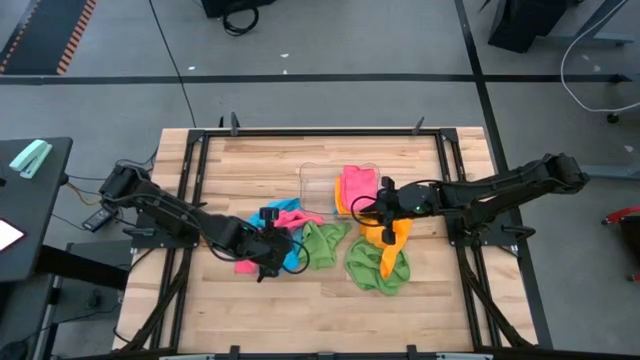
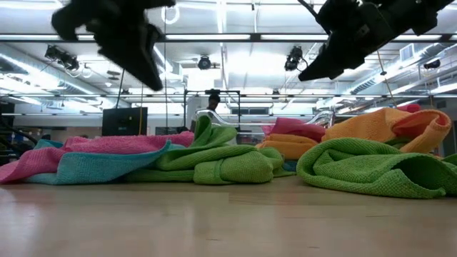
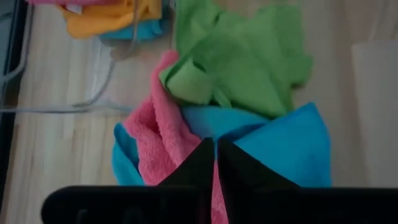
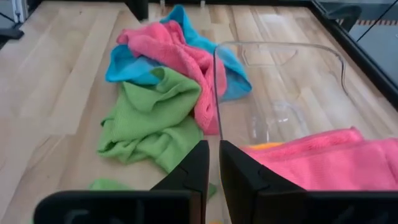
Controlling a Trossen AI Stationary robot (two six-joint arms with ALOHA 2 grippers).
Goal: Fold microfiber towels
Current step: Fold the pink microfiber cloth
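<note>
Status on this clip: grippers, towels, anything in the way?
Left gripper over the pink towel, right gripper by the clear tray. Both look shut, holding nothing. Towels crumpled, except those folded in the tray.

Crumpled microfiber towels [image 1: 330, 245] (pink, blue, green, orange) heaped mid-table, unfolded.

Overhead, table-level and two close wrist views, all sharing the towel pile [image 1: 300, 240].

Left arm reached in from the table's left edge, extended low toward the centre; its left gripper [image 1: 268, 258] was raised off the surface, fingers [image 3: 198, 163] nearly together with a thin gap. Right arm stretched in from the right edge; its right gripper [image 1: 383, 192] was likewise aloft, fingers [image 4: 239, 171] parallel, a narrow slit between them.
</note>
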